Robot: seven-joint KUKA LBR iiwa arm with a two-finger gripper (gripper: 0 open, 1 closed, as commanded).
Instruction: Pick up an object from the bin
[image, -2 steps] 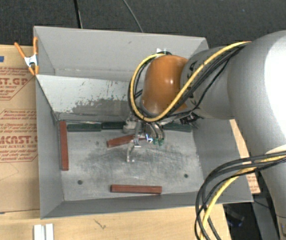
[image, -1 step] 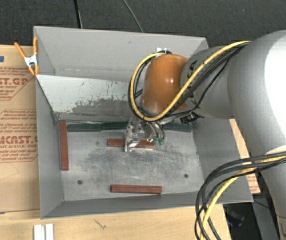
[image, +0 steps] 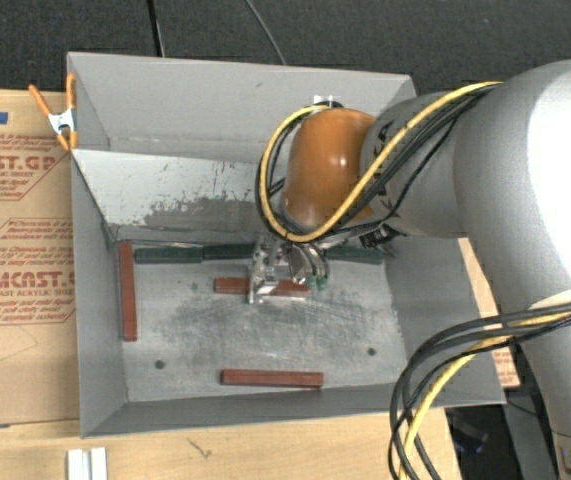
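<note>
The gripper (image: 283,276) is seen low over the middle of the bin floor, set down upon a short reddish-brown bar (image: 231,286). Whether it is spread or pressed together cannot be told, since its lower end is hidden by its own metal body, and a hold on the bar cannot be confirmed. The bar lies flat and runs left to right. Its left end is exposed beside the gripper, a small part shows on the right, and its middle is covered.

Just behind the gripper, a dark green strip (image: 180,254) is laid along the foot of the back wall and passes behind the tool.

Above the gripper, the wrist is wrapped in a rounded orange cover (image: 330,168), around which black and yellow cables (image: 405,138) are looped. The broad grey arm (image: 505,158) is brought in from the right.

Farther out, two more reddish-brown bars are found, both well apart from the gripper. A long bar (image: 127,291) lies lengthwise against the foot of the left wall. Another bar (image: 271,378) lies flat near the front wall, parallel to it.

All of this is held in the grey metal bin (image: 165,88), whose floor is scuffed and whose walls slope outward.
</note>
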